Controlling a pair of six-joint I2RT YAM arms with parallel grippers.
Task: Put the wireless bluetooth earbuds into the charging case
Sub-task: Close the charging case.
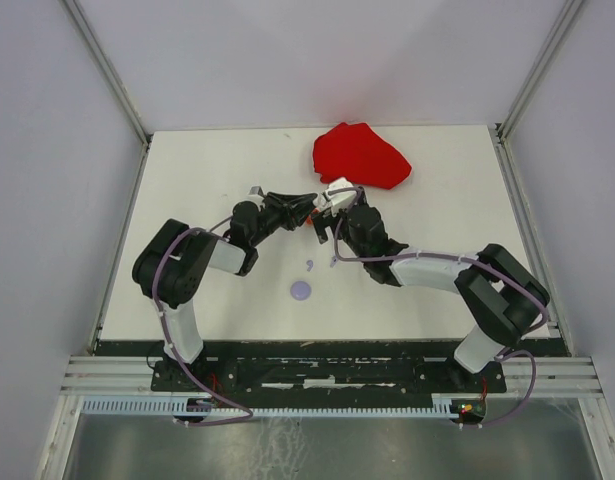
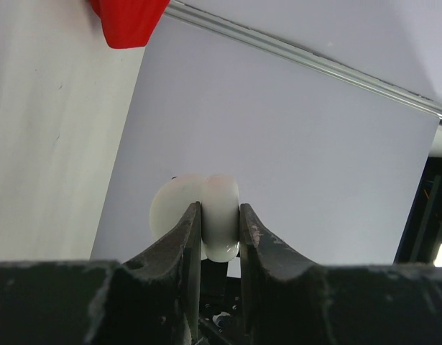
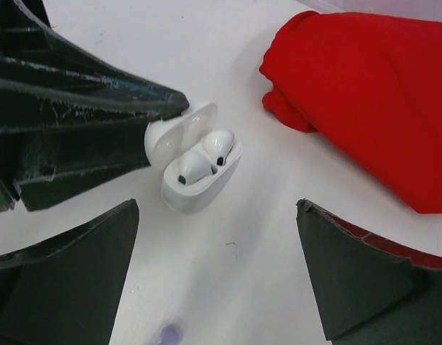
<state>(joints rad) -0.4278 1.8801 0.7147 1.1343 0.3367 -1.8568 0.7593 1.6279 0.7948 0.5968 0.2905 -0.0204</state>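
The left end effector [image 2: 220,215] is clamped narrow on the open white charging case [image 3: 195,183] at centre frame, with two white earbuds [image 3: 194,167] seated inside it. The right end effector [image 3: 217,208] stands wide just below it, holding nothing. A red cloth [image 3: 364,93] lies upper right on the worktop [image 3: 242,266].

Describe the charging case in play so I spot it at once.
Start at the red cloth at the table's far side; just nearer than it, the left gripper is shut on a white charging case. Its lid is open with two white earbuds seated inside, unlike the flat lilac disc lying loose nearby.
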